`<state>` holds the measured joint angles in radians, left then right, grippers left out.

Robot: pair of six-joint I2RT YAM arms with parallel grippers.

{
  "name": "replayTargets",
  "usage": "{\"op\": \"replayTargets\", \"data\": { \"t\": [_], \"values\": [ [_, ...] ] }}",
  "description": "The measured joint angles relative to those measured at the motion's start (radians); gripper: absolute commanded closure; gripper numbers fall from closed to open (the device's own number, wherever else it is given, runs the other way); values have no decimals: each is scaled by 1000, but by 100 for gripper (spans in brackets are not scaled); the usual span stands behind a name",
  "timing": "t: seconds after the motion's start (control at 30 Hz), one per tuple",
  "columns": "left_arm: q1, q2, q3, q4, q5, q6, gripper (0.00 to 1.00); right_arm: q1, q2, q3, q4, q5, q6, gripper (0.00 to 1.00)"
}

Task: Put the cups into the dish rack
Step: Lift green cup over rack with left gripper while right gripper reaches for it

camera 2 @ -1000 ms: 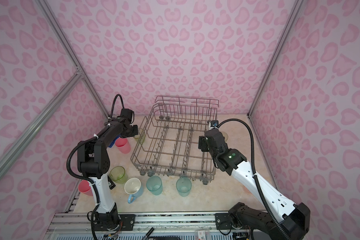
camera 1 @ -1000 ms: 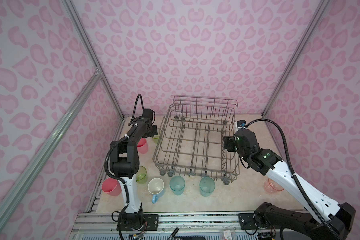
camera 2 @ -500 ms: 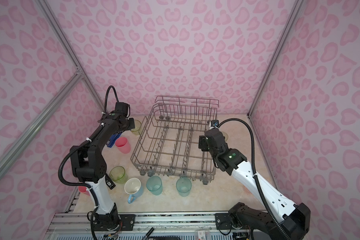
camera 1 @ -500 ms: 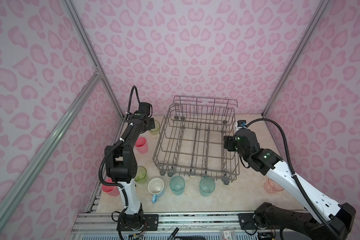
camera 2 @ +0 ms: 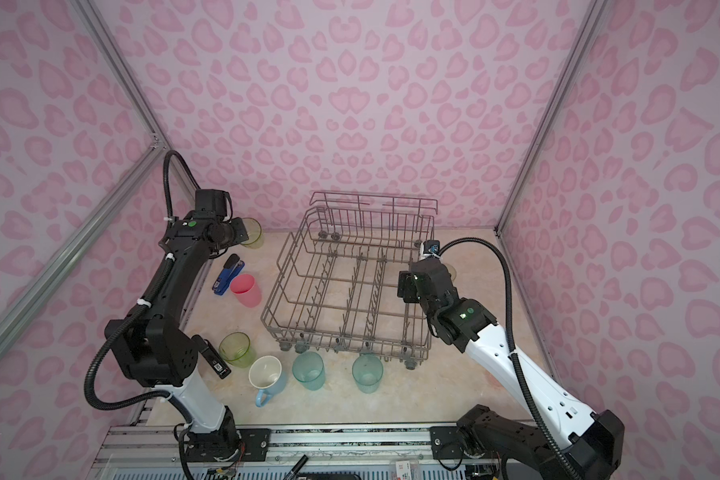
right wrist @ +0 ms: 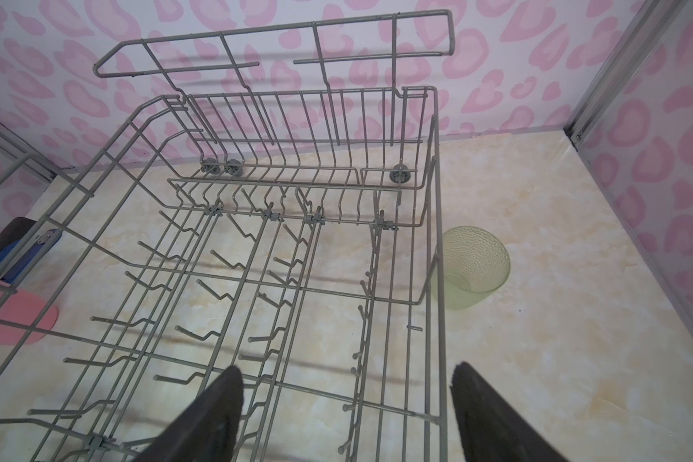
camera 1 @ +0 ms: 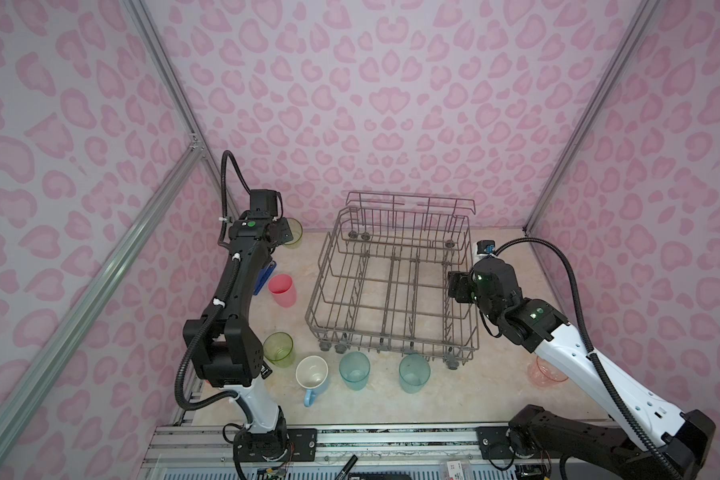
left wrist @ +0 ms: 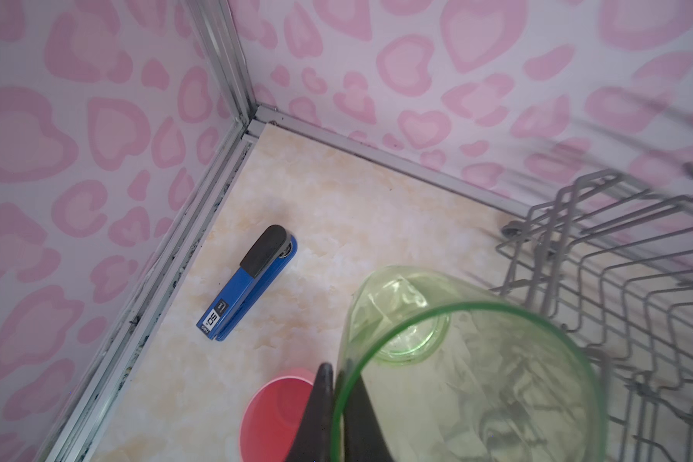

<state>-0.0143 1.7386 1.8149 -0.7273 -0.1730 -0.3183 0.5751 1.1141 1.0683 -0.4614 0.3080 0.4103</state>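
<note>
The left gripper point(left wrist: 339, 372) is clenched on the wall of a yellow-green tumbler point(left wrist: 457, 360), held tilted at the upper-left corner of the dish rack point(camera 1: 391, 340), which sits mid-frame in both top views. The right gripper point(right wrist: 347, 372) gapes, grasping nothing, over the rack's right side. Left of the rack lies a blue stapler point(left wrist: 249, 280) — its white label reads "50", the finer print illegible — just beside a pink tumbler point(camera 1: 282, 289)
</note>
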Motion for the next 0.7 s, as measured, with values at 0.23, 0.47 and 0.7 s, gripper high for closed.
{"op": "replayTargets", "data": {
  "t": [0.23,0.47,0.7],
  "values": [
    [-9,-148,-31,53,203,-66,94,-4,-6,20,-1,-44,47,15],
    [-87,-235,-151,191,473,-178,92,-59,18,87,47,-176,145,10],
    [-171,-303,-343,451,649,-365,91,-131,93,126,223,-404,367,5]
  ]
}}
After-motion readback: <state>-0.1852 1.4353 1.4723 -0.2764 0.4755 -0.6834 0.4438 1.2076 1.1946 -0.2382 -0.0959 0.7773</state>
